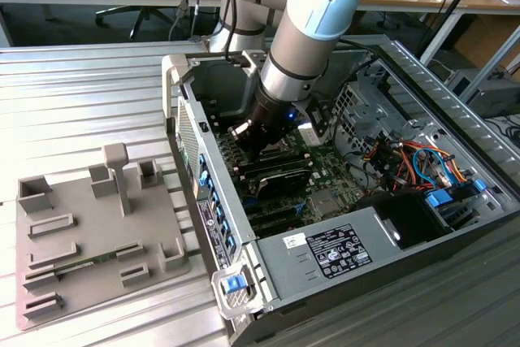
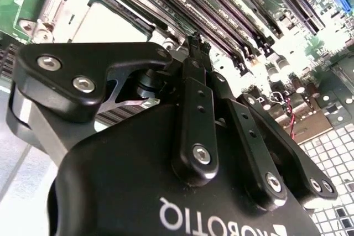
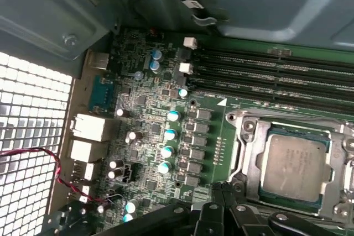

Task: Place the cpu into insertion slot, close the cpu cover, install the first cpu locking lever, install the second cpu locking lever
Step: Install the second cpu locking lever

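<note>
The cpu (image 3: 291, 165) already sits in the insertion slot (image 3: 250, 156) on the green circuit board (image 3: 160, 109); in the first wrist view you can see its silvery-grey face lying flat and square inside the socket. The cpu cover (image 3: 255, 131) lies as a silvery metal frame around the chip, its cut-out centre showing the metal face, and it looks down over the socket rather than raised. You cannot tell from these pictures whether either locking lever is latched.

The long black memory slots (image 3: 276, 75) run along the board just beside the socket, toward the wall of the computer case (image 1: 268, 262).

Your gripper (image 2: 194, 45) hangs low over the board inside the open case. In the second wrist view its two black fingers (image 2: 194, 103) come together at their tips with no gap that you can see, and nothing is held between them. Those tips sit just above the memory slots, with the bright face of the socket area (image 2: 113, 23) close by to one side. In the first wrist view the dark finger linkage (image 3: 221, 214) shows just beside the socket's corner.

In the exterior view the arm (image 1: 305, 38) reaches down into the middle of the case, and a grey fixture tray (image 1: 89, 233) lies on the ribbed metal tabletop (image 1: 81, 95), well apart toward the exterior view's left.
</note>
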`<act>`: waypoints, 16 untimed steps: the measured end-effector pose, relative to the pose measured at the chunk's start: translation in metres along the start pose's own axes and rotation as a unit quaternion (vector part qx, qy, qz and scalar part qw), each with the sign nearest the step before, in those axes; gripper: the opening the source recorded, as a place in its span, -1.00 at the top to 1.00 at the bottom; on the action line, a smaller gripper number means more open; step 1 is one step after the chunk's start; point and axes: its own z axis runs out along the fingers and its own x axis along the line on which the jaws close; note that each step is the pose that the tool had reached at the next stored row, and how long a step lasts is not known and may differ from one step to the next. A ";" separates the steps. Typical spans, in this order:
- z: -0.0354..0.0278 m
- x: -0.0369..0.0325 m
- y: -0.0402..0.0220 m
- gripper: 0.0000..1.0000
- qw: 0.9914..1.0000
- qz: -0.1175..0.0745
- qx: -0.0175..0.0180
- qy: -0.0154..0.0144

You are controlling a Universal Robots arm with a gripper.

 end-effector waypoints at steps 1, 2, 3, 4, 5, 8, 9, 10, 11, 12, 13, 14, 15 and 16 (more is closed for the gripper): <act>0.0003 0.0011 0.0002 0.79 1.000 0.000 0.000 0.000; 0.0006 0.0021 0.0004 0.79 1.000 0.000 0.000 0.000; 0.0008 0.0026 0.0005 0.79 1.000 0.000 0.000 0.000; 0.0010 0.0030 0.0005 0.79 1.000 -0.001 0.000 0.000; 0.0014 0.0030 0.0006 0.79 1.000 -0.002 0.000 0.000; 0.0017 0.0029 0.0007 0.79 1.000 -0.004 0.000 0.000; 0.0018 0.0029 0.0007 0.79 1.000 -0.004 0.000 0.000; 0.0020 0.0029 0.0008 0.79 1.000 -0.004 0.000 0.000; 0.0024 0.0028 0.0014 0.79 1.000 -0.004 0.000 0.000; 0.0025 0.0027 0.0017 0.79 1.000 -0.005 0.000 0.000; 0.0025 0.0026 0.0021 0.79 1.000 -0.005 0.000 0.000; 0.0026 0.0025 0.0026 0.79 1.000 -0.006 0.000 0.000; 0.0026 0.0025 0.0028 0.79 1.000 -0.006 0.000 0.000; 0.0026 0.0024 0.0032 0.79 1.000 -0.006 0.000 0.000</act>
